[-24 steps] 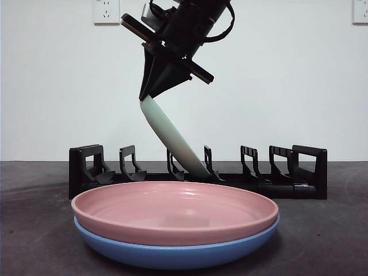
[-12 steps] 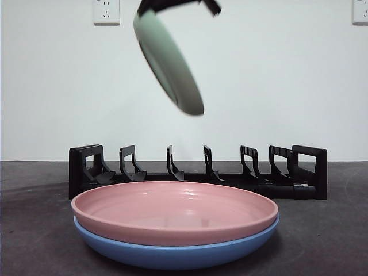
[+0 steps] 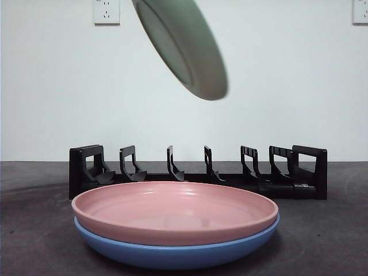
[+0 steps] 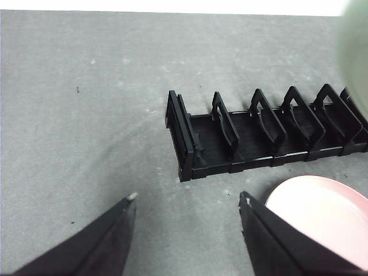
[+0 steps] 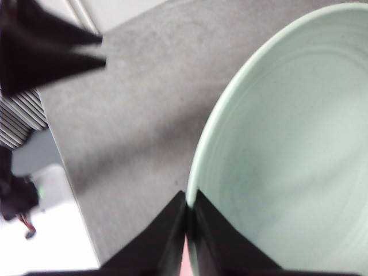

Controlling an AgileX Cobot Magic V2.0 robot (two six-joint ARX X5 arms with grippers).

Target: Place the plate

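A pale green plate (image 3: 183, 46) hangs tilted in the air, high above the black slotted rack (image 3: 195, 175). In the right wrist view my right gripper (image 5: 188, 198) is shut on the rim of this green plate (image 5: 287, 132). The front view shows only the plate, since the gripper is above its top edge. My left gripper (image 4: 188, 198) is open and holds nothing. It hovers over the table short of the end of the rack (image 4: 259, 135). The green plate's edge (image 4: 355, 52) shows blurred at one side of the left wrist view.
A pink plate (image 3: 175, 211) is stacked on a blue plate (image 3: 172, 250) in front of the rack, close to the camera. The pink plate (image 4: 325, 215) also lies beside my left gripper's jaw. All of the rack's slots stand empty.
The green plate has risen from a middle rack slot, where its lower edge rested, to well above the rack and slightly right. The gripper holding it has left the front view's top.
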